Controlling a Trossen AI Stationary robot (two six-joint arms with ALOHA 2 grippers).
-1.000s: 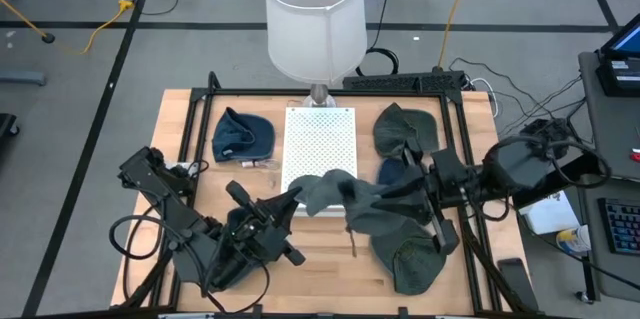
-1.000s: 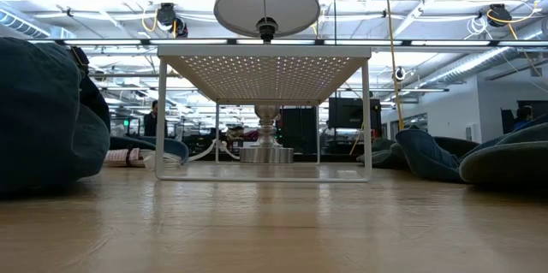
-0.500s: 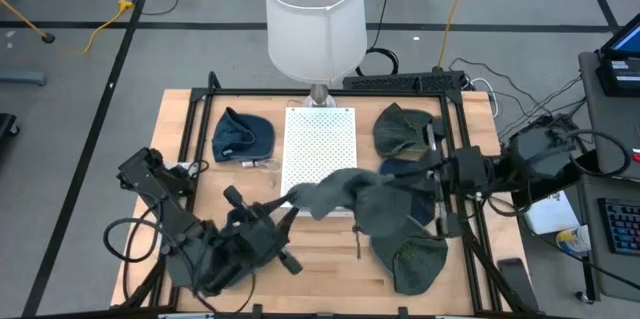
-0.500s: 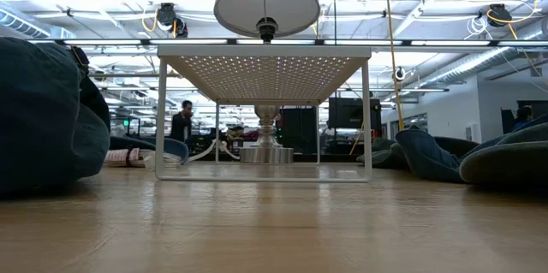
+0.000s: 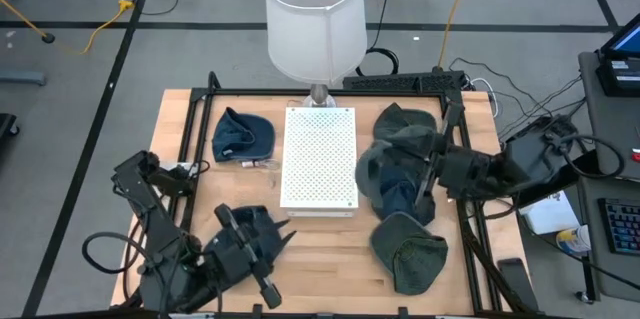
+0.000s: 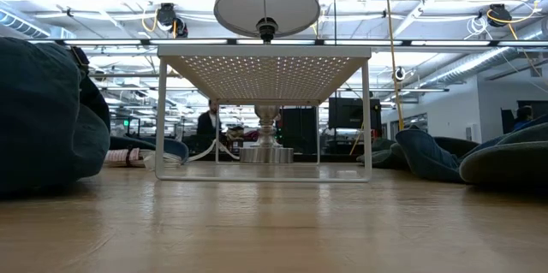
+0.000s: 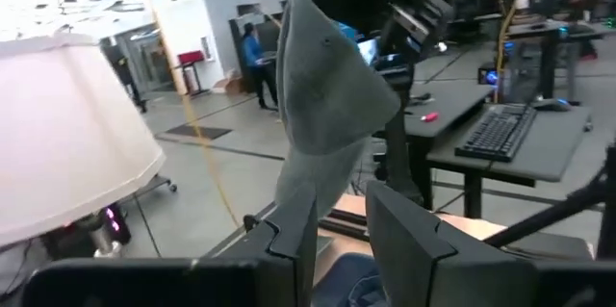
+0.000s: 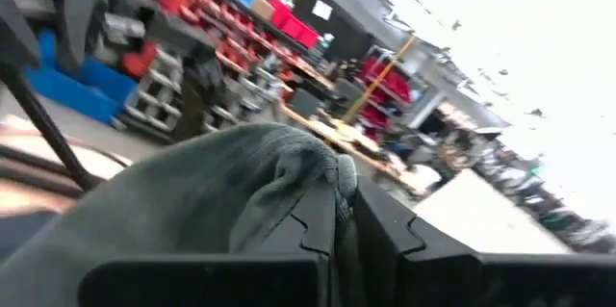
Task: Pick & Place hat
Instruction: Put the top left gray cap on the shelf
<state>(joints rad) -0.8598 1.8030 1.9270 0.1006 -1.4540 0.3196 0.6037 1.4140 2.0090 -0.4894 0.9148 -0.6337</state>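
My right end effector (image 5: 428,171) is pinched shut on the grey hat (image 5: 392,164), hanging right of the white stand (image 5: 320,157), so I'd lower gently before letting go, left end effector (image 7: 337,225) parted and empty.

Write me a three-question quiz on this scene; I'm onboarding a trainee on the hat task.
1. True or false: the left claw grips the grey-green hat.
2. Multiple choice: where is the blue hat relative to the white rack? A) on the left arm's side B) on the right arm's side C) on top of it
3. Fill in: the right claw is shut on the ____.
Key: 1 false; 2 A; 3 grey-green hat.
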